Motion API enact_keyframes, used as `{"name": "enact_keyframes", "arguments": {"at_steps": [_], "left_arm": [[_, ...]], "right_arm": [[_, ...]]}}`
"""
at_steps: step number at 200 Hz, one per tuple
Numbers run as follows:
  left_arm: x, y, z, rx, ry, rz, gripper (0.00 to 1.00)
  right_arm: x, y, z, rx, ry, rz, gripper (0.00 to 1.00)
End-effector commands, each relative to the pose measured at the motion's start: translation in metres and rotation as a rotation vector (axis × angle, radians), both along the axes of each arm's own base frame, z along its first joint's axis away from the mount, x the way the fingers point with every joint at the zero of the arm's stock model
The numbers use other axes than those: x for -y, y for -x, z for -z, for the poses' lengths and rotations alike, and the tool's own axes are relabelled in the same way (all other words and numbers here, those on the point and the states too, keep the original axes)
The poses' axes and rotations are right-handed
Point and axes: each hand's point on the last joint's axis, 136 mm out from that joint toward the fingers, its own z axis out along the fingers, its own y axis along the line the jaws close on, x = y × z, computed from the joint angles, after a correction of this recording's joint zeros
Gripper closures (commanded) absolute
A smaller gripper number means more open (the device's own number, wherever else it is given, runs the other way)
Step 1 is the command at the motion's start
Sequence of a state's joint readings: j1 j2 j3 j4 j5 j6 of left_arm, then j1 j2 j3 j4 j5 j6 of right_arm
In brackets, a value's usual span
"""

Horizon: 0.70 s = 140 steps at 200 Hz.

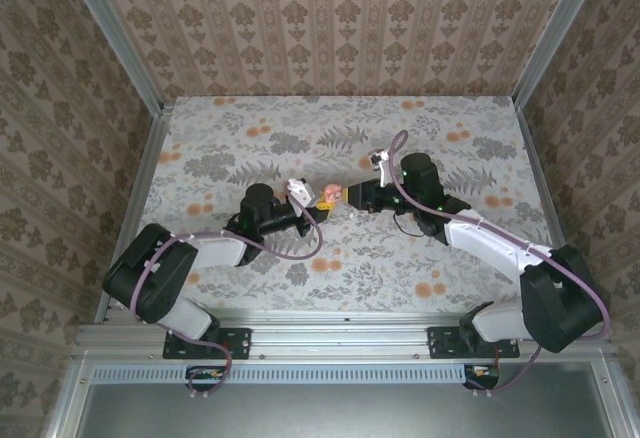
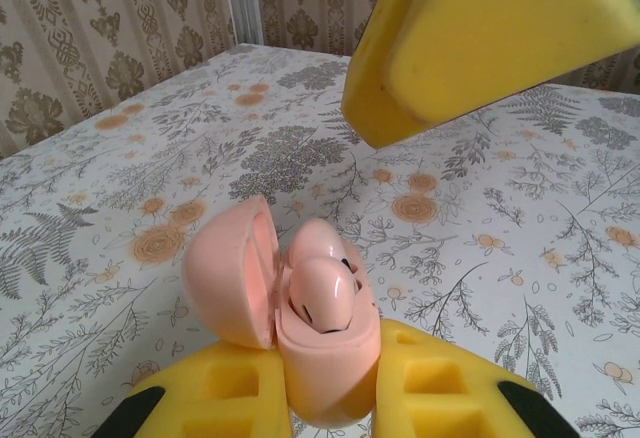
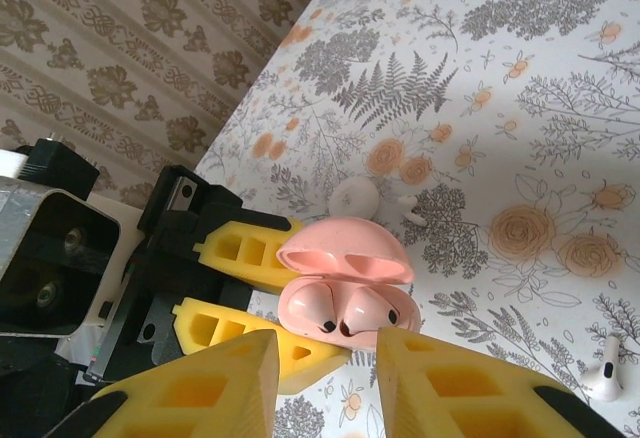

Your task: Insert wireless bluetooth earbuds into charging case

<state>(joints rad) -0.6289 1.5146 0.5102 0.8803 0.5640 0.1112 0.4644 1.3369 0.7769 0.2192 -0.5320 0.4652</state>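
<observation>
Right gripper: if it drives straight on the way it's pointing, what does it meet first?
The open charging case, pinched in the left gripper, sits dead ahead of the right gripper, whose jaws stand apart. It looks close, though exact depth is unclear.

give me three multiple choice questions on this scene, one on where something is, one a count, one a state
1. Where is the charging case?
A) flat on the table
B) held by the left hand
C) on the rail by the arm bases

2. How many earbuds sit in the case?
A) none
B) one
C) two

3. How is the case's lid?
A) shut
B) open
C) broken off

Answers:
1 B, that hand's yellow fingers clamp the base.
2 C, the right wrist view shows two pink buds side by side in it.
3 B, the lid stands swung up on its hinge.
</observation>
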Motion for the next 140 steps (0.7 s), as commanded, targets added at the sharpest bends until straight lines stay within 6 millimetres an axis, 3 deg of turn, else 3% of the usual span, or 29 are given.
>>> {"name": "enact_keyframes", "arguments": {"at_steps": [1,140], "left_arm": [[0.0,0.01,-0.008,-0.002,0.007,0.028,0.85],[-0.026,0.016,-0.031,-0.003,0.051,0.001,0.84]], "right_arm": [[0.002,0.003,-0.016,0.077,-0.015,-0.021,0.67],[0.025,0.012,-0.039,0.254,0.011,0.01,0.59]]}}
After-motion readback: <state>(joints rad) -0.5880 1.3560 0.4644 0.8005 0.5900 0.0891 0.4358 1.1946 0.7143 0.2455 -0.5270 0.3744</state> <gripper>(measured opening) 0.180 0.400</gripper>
